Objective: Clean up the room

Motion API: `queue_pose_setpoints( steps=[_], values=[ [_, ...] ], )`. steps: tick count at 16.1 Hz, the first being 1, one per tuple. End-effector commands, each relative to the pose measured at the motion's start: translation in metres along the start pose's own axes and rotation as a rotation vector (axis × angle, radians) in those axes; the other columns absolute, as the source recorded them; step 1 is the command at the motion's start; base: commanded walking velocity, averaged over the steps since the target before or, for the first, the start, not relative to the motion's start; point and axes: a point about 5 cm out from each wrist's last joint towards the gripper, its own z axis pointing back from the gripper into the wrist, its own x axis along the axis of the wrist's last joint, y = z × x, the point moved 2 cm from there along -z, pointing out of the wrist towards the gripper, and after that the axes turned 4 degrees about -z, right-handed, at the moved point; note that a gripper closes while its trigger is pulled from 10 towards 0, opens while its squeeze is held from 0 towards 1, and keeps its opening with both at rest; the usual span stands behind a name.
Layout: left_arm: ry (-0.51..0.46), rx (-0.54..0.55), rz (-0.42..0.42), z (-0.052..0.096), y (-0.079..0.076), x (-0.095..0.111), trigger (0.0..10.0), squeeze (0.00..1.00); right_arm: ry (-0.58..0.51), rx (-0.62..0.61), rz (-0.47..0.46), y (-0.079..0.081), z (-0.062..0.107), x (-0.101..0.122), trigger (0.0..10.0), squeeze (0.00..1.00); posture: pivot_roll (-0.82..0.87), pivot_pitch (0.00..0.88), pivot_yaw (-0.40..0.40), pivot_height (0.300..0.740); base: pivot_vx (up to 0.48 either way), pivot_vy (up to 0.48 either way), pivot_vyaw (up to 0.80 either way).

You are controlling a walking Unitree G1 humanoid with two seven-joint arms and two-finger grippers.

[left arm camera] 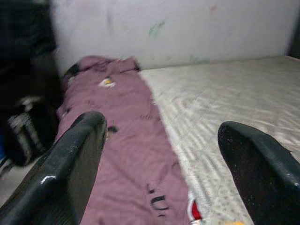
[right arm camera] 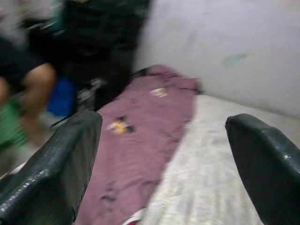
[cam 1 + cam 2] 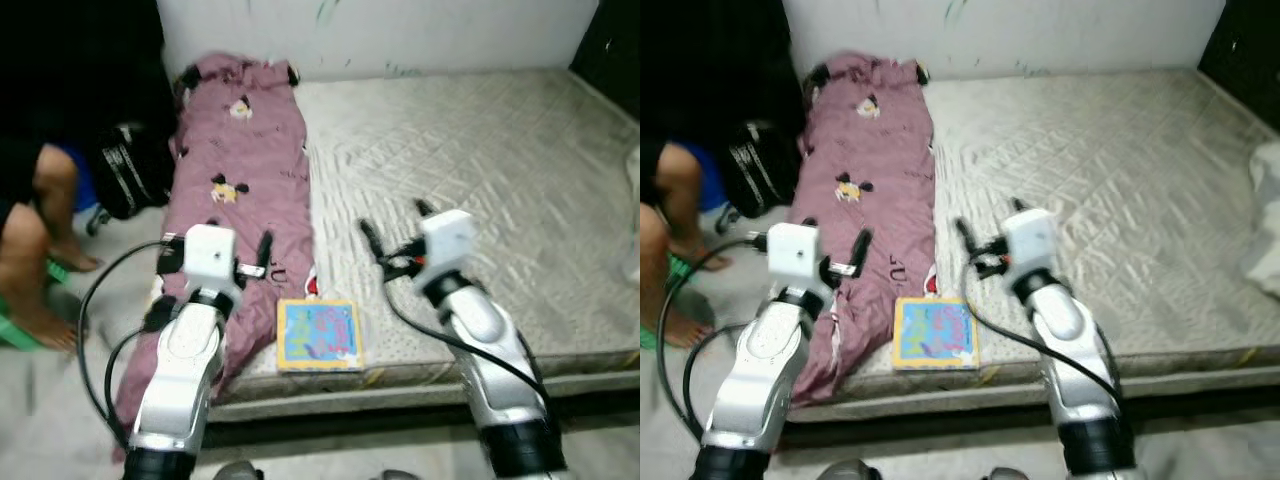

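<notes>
While both arms hovered over the mattress (image 3: 480,150), the left hand (image 3: 215,245) hung with fingers spread and empty above the purple blanket (image 3: 240,150), and the right hand (image 3: 393,232) was likewise released, holding nothing, over bare mattress. Between them, at the mattress's near edge just beside the blanket, lay a colourful book (image 3: 319,335). Judging by this, the reach had not yet begun; next, one hand would need to lower onto the book's edge. Beyond the blanket, the right wrist view caught a person's leg (image 2: 40,82) and a blue object, which the left wrist view lacked.
</notes>
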Motion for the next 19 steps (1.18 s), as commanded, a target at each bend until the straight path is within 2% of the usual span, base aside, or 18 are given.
queue_pose_setpoints(
  steps=[1,5,6,9,11,13,14,16,17,18,19],
  values=[
    [-0.015,0.071,-0.005,0.006,0.010,0.002,10.0,0.00,0.045,0.093,-0.017,0.014,-0.006,-0.009,10.0,0.00,0.07,0.000,-0.085,0.740,0.000,0.000,0.00],
    [-0.009,0.139,-0.023,0.018,0.020,0.000,10.0,0.00,0.073,0.234,-0.022,0.043,-0.015,-0.018,10.0,0.00,0.14,0.000,-0.126,0.740,0.000,0.000,0.00],
    [-0.017,0.147,-0.035,0.020,0.027,0.004,10.0,0.00,0.068,0.264,-0.020,0.052,-0.020,-0.020,10.0,0.00,0.16,0.000,-0.133,0.740,0.000,0.000,0.00],
    [-0.020,0.157,-0.054,0.024,0.031,0.006,10.0,0.00,0.084,0.281,-0.042,0.054,-0.026,-0.024,10.0,0.00,0.21,0.000,-0.174,0.740,0.000,0.000,0.00],
    [-0.022,0.167,-0.037,0.026,0.026,0.007,10.0,0.00,0.115,0.302,-0.024,0.048,-0.026,-0.031,10.0,0.00,0.24,0.000,-0.220,0.740,0.000,0.000,0.00],
    [-0.037,0.180,-0.003,0.022,0.017,0.011,10.0,0.00,0.154,0.292,0.004,0.029,-0.032,-0.033,10.0,0.00,0.27,0.000,-0.302,0.740,0.000,0.000,0.00],
    [-0.036,0.184,0.008,0.021,0.013,0.009,10.0,0.00,0.168,0.284,0.012,0.022,-0.035,-0.035,10.0,0.00,0.27,0.000,-0.310,0.740,0.000,0.000,0.00],
    [-0.016,0.184,0.035,0.020,0.005,0.003,10.0,0.00,0.168,0.246,0.027,0.010,-0.036,-0.035,10.0,0.00,0.23,0.000,-0.278,0.740,0.000,0.000,0.00],
    [-0.011,0.178,0.058,0.017,0.002,0.003,10.0,0.00,0.158,0.201,0.054,-0.001,-0.033,-0.033,10.0,0.00,0.19,0.000,-0.227,0.740,0.000,0.000,0.00],
    [-0.015,0.133,0.062,0.010,-0.002,0.005,10.0,0.00,0.143,0.109,0.046,-0.018,-0.029,-0.030,10.0,0.00,0.13,0.000,-0.163,0.740,0.000,0.000,0.00],
    [-0.020,0.103,0.055,0.005,-0.003,0.006,10.0,0.00,0.131,0.061,0.047,-0.027,-0.026,-0.028,10.0,0.00,0.11,0.000,-0.149,0.740,0.000,0.000,0.00]
  ],
)
